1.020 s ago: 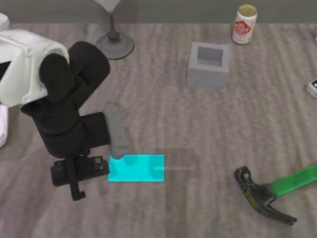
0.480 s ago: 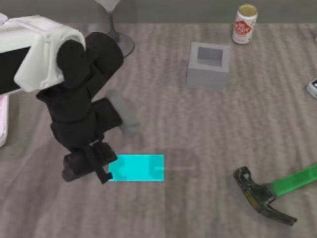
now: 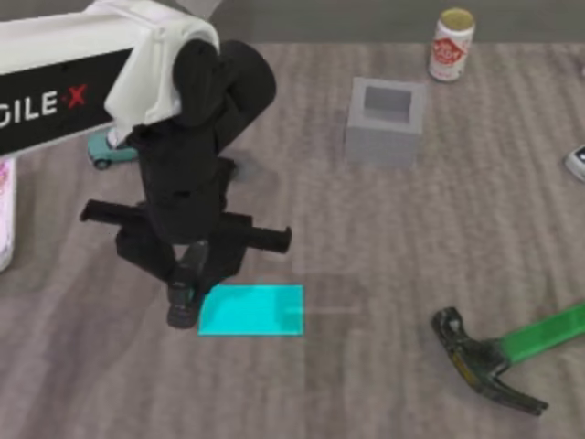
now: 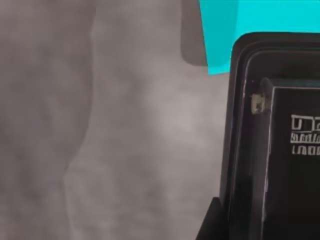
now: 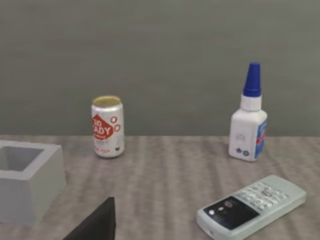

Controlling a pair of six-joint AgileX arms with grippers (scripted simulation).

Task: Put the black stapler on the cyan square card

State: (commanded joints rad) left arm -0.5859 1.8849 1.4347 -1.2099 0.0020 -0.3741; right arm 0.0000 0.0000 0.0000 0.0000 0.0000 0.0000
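Left gripper (image 3: 186, 297) above card's left edge | black stapler (image 4: 280, 145) held | cyan square card (image 3: 256, 310)

Hammer (image 3: 498, 352), can (image 3: 452, 44), grey box (image 3: 385, 120), remote (image 5: 251, 204)

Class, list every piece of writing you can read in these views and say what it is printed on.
"GILE X", cut off at the edge: white left arm.
"SO", "ADY", partly readable: red-and-white soda can.
Pale markings, unreadable: black stapler.
Label print, too small: white glue bottle with blue cap.

A soda can (image 5: 107, 127), glue bottle (image 5: 248, 116), remote control (image 5: 251, 204) and grey box (image 5: 27, 180) on the table (image 5: 170, 170).
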